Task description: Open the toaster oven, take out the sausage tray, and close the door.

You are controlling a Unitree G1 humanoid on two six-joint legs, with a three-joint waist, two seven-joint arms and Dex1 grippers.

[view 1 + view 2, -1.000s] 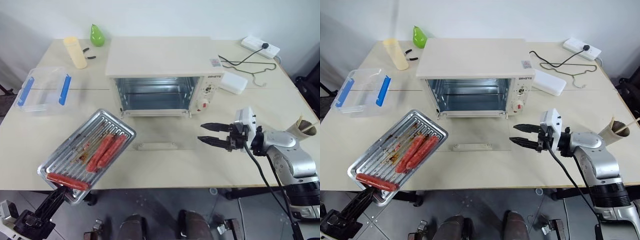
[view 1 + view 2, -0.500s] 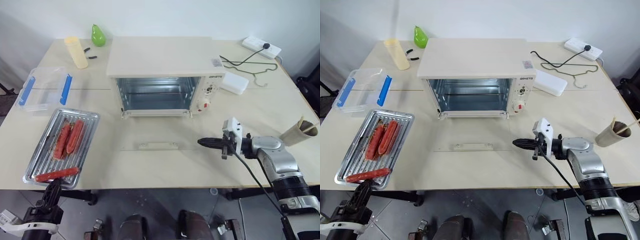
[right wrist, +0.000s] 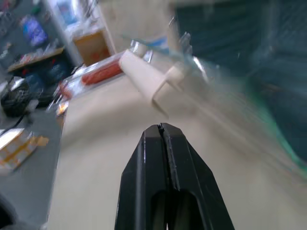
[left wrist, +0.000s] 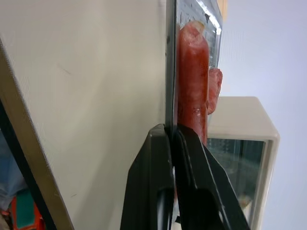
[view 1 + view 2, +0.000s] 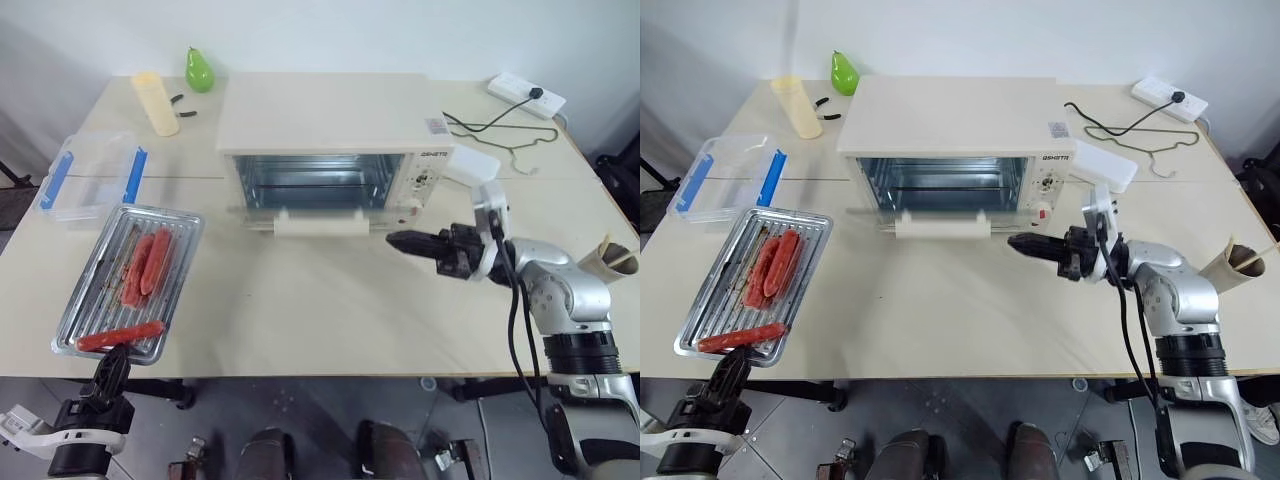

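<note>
The sausage tray point(image 5: 128, 281) is seen held just above the desk point(image 5: 330, 320) at about 8 o'clock from the toaster oven point(image 5: 335, 150), its near edge pinched by the closed left gripper point(image 5: 113, 362). The door point(image 5: 318, 205) is raised most of the way, its bar handle point(image 5: 319, 227) tilted out from the oven front. The right gripper point(image 5: 397, 240), fingers pressed together on nothing, is held just at 3 o'clock of the handle.

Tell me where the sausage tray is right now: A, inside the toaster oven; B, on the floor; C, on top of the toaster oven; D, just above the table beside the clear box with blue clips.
D: the sausage tray is held just above the table, just in front of the clear plastic box, its near edge pinched by the left gripper.
</note>
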